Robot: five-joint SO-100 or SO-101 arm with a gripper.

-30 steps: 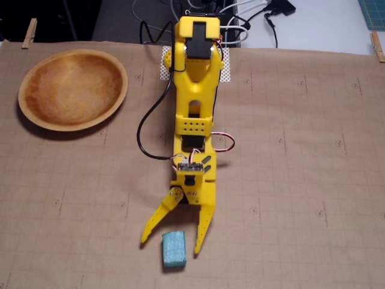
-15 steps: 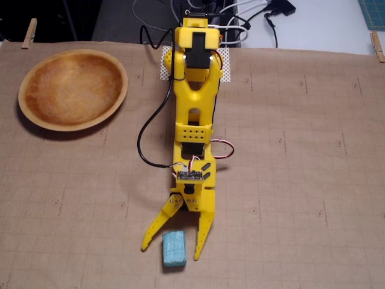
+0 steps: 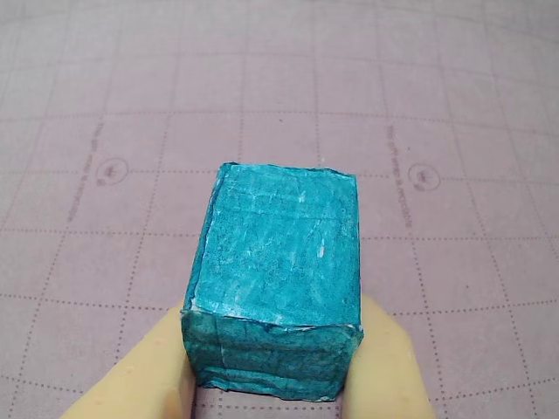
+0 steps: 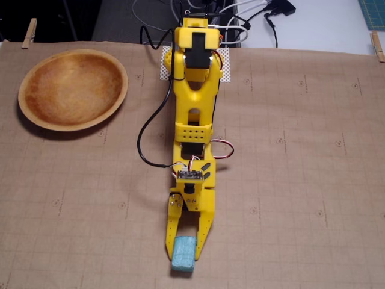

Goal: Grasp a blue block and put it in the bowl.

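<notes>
The blue block (image 3: 279, 262) is a turquoise, rough-textured piece that fills the middle of the wrist view. It sits between my two yellow fingers (image 3: 389, 367), which touch its left and right sides. In the fixed view the block (image 4: 183, 257) is at the bottom centre of the mat, and its near end sticks out past the fingertips. My gripper (image 4: 183, 250) is closed on it, low over the mat; I cannot tell if the block is lifted. The wooden bowl (image 4: 72, 90) stands empty at the far left, well away from the gripper.
The yellow arm (image 4: 194, 102) stretches from its base at the top centre down the middle of the brown gridded mat (image 4: 301, 180). A black cable (image 4: 144, 132) loops to the left of the arm. Clips hold the mat's far corners.
</notes>
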